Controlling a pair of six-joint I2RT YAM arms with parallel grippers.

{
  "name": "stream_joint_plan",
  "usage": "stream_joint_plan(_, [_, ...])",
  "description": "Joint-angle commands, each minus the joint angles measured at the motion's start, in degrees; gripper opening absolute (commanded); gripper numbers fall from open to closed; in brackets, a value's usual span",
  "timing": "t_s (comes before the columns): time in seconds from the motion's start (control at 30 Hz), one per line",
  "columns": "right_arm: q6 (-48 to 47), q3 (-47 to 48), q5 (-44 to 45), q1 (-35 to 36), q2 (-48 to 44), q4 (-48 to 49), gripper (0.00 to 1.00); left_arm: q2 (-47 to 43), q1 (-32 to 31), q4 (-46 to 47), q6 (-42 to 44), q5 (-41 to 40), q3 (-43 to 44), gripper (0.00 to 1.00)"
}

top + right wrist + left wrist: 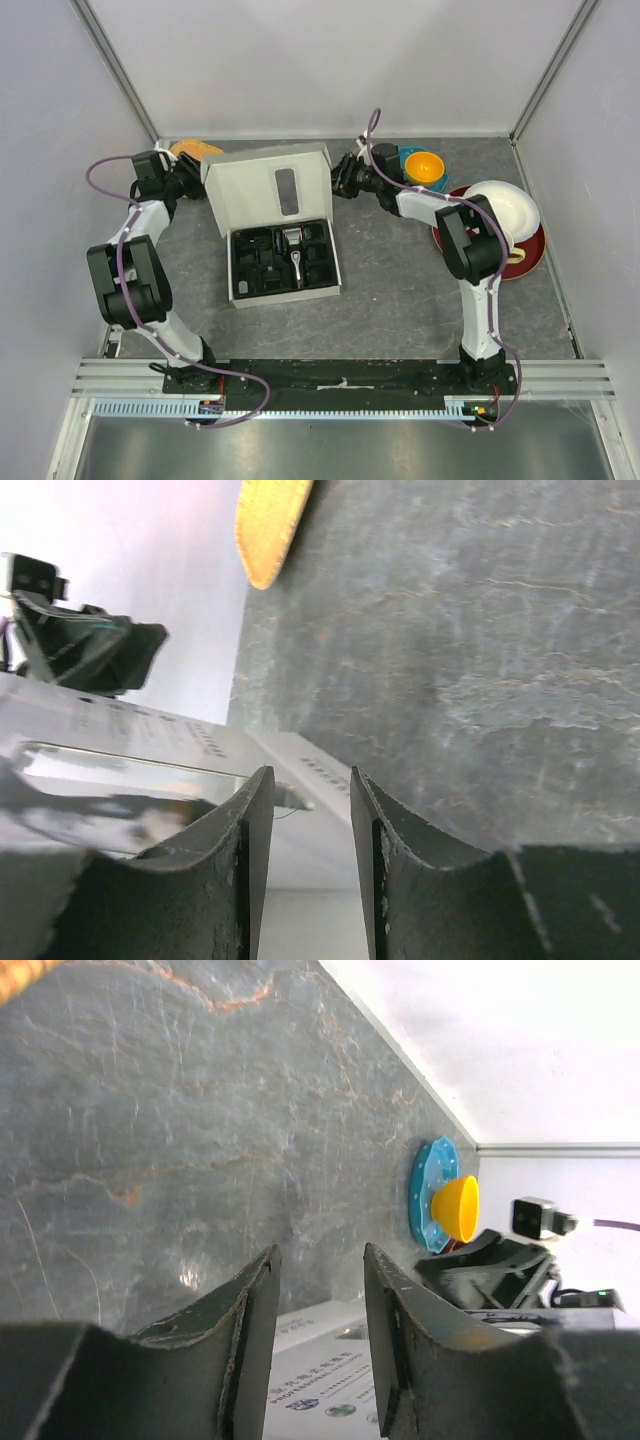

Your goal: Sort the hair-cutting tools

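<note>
The hair-cutting tools lie in the black moulded tray (240, 288) of an open white box. The black-and-silver clipper (295, 255) is in the middle, with small black pieces (255, 252) in the compartments around it. The white lid (250, 190) leans back behind the tray. My left gripper (195, 187) (320, 1250) is at the lid's left edge, jaws apart, and the printed lid face (320, 1380) shows low between its fingers. My right gripper (340, 180) (310, 772) is at the lid's right edge, also open, with the lid's corner (300, 780) between its fingers. I cannot tell if either touches the lid.
A yellow cup (423, 167) (458, 1208) sits on a blue dish (409, 153) (428, 1185) at the back right. A white bowl (505, 210) on a red plate (525, 262) stands on the right. An orange-yellow woven object (195, 150) (272, 525) lies at the back left.
</note>
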Motion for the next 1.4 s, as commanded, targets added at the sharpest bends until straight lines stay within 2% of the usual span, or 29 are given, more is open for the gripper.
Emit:
stream_joint_plan(0.0, [-2.96,-4.44,-0.54,0.57,-10.56,2.91,0.44,-6.97,-0.35,1.84,0.0,2.18,-5.69,0.45])
stream_joint_plan(0.17, [-6.82,-10.26,1.38,0.66,-17.07,0.98,0.44,-13.56,-0.44,2.9,0.17,1.47,-12.98,0.46])
stream_joint_plan(0.27, [-10.6,-11.67,5.51,0.66,-20.59,-4.81,0.44,-17.08,-0.44,0.54,1.4,-1.33,-15.1,0.46])
stream_joint_plan(0.3, [-12.61,-11.76,7.26,0.66,-21.29,-8.92,0.44,-17.96,-0.44,-1.65,2.36,-2.99,-15.45,0.46])
stream_joint_plan(0.4, [-13.51,-14.9,17.62,0.66,-25.77,-13.25,0.45,-23.49,-1.14,-6.84,5.08,-12.83,-17.73,0.48])
stream_joint_plan(0.47, [-12.2,-17.9,24.23,0.75,-29.89,-11.95,0.46,-27.97,-1.32,-9.13,5.88,-20.21,-18.7,0.5])
stream_joint_plan(0.53, [-12.02,-19.84,26.34,1.27,-31.4,-12.56,0.46,-30.52,-1.41,-12.37,5.8,-26.7,-19.58,0.53])
stream_joint_plan(0.63, [-12.89,-19.14,26.36,2.33,-31.24,-15.02,0.47,-34.66,-1.5,-14.58,6.67,-30.24,-20.46,0.55])
stream_joint_plan(0.73, [-13.42,-18.96,26.0,4.26,-30.18,-16.6,0.46,-35.11,-1.58,-18.97,7.55,-32.53,-20.02,0.55])
stream_joint_plan(1.07, [-12.63,-20.63,29.78,8.92,-30.62,-17.84,0.44,-34.75,-2.46,-20.92,6.68,-28.41,-22.57,0.54])
stream_joint_plan(1.37, [-11.75,-21.08,33.21,10.77,-31.58,-19.15,0.42,-36.07,-2.9,-19.51,6.15,-23.23,-25.47,0.49])
